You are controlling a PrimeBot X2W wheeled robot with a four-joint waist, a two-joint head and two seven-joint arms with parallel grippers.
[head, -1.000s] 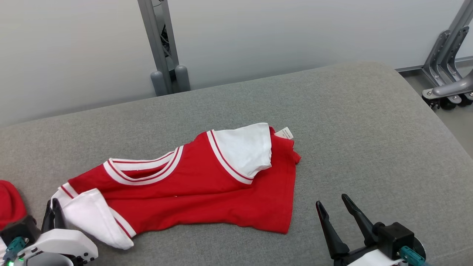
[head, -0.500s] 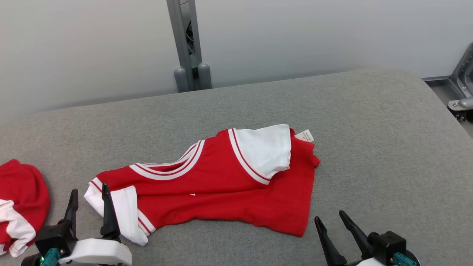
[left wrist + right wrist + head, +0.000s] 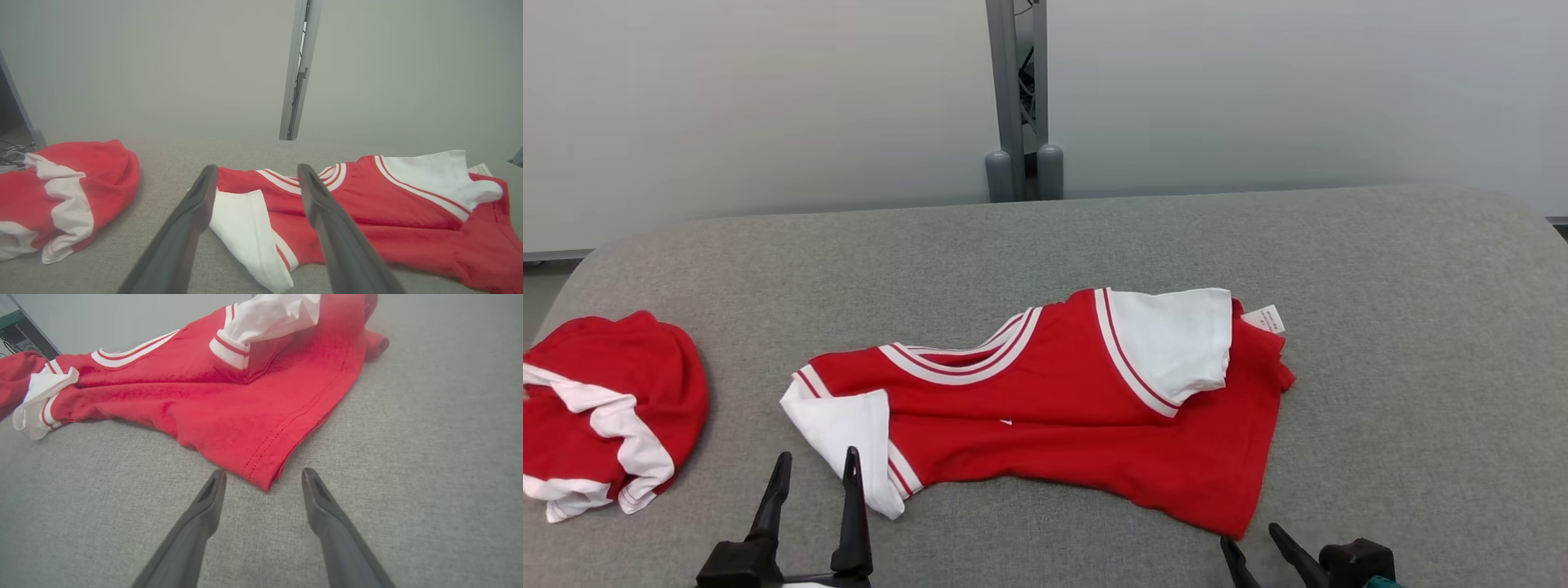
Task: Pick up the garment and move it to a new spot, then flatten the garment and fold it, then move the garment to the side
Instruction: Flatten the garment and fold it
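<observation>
Red shirt (image 3: 1062,408) w/ white sleeves lies rumpled mid grey pad (image 3: 1380,367), collar toward the left, hem toward the right, both sleeves flopped over the body. Left gripper (image 3: 818,454) spread wide, empty, tips just beside the near sleeve (image 3: 845,425). Right gripper (image 3: 1250,535) also apart, holding nothing, tips just short of the hem corner (image 3: 261,477). Fabric looks light, soft, limp: will sag & bunch, prob. won't slip. Best pinch shoulder & hem corner, both layers, then pull taut
</observation>
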